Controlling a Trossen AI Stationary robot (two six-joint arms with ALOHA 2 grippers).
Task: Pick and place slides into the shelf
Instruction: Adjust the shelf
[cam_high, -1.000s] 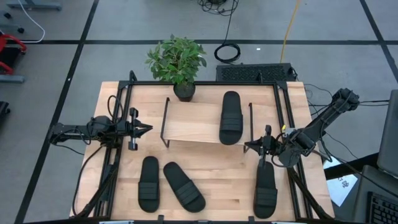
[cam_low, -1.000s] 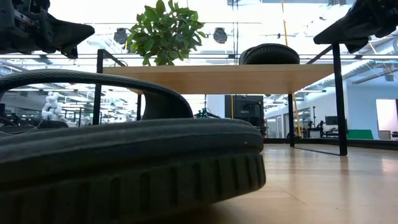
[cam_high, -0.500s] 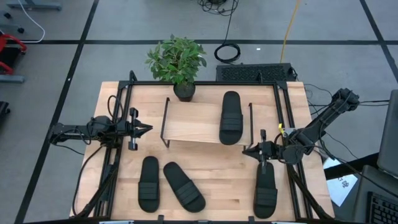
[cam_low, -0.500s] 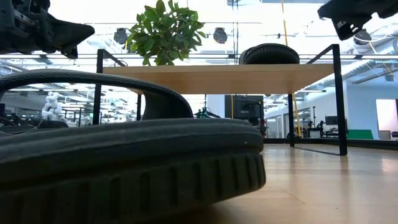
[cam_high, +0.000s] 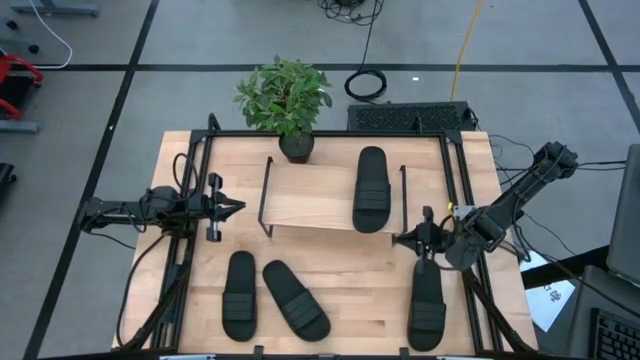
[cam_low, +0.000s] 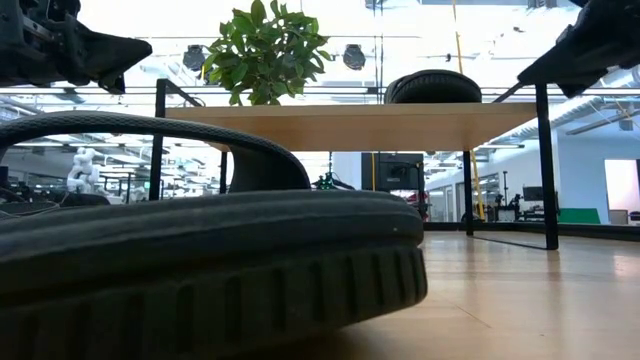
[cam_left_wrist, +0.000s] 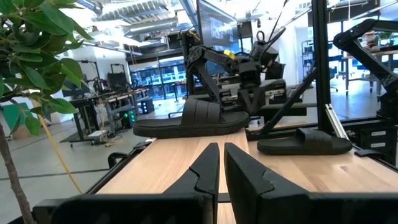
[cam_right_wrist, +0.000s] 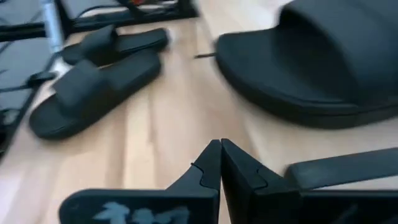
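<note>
R tool (cam_high: 422, 240) fingers together, lower right of frame, above slide (cam_high: 427, 304); if not opened b4 descent, it'll shove slide off worktop (cam_high: 350, 280). L tool (cam_high: 228, 208) together, idle.

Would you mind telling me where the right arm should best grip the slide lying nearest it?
Probably by the wide strap of that slide, coming from above: it lies flat, sole down, and the strap arches clear of the footbed. The right end effector is just above its end.
</note>
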